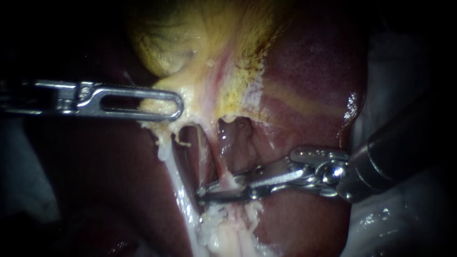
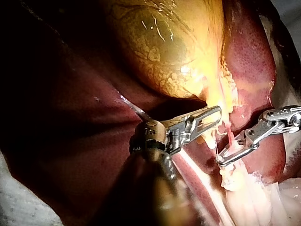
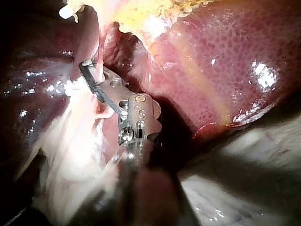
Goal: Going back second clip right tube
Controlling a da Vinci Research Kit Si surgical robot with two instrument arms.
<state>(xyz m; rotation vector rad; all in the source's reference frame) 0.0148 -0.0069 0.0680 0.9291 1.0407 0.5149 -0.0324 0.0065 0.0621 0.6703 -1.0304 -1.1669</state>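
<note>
The dark red liver fills most of the endoscope view, and the yellow-green gallbladder lies against its upper part. The left instrument comes in level from the left. Its pincer is closed on the pale yellow tissue at the gallbladder's lower end, and the left wrist view shows that tissue caught between both jaws. The right instrument reaches in from the right, low across the liver. Its pincer is open, with a narrow gap between the long jaws. Two tubes run down from the gallbladder: a whitish tube on the left and, just beside it, the pinkish right tube. The right tube passes down through the gap of the right pincer, so the jaws straddle it without visibly clamping it. A clip cannot be made out with any certainty, since the jaws and frayed white tissue cover the spot where one would sit. The step in hand appears to be drawing the right instrument back off the tube. To do that well, the jaws should probably stay apart and slide out along the line of the shaft, toward the right, so that neither tip hooks the tube or drags it sideways. Steady tension from the left pincer would help hold the tube straight. The lower jaw lies close to the liver surface, so a slight lift as it retreats seems wise.
</note>
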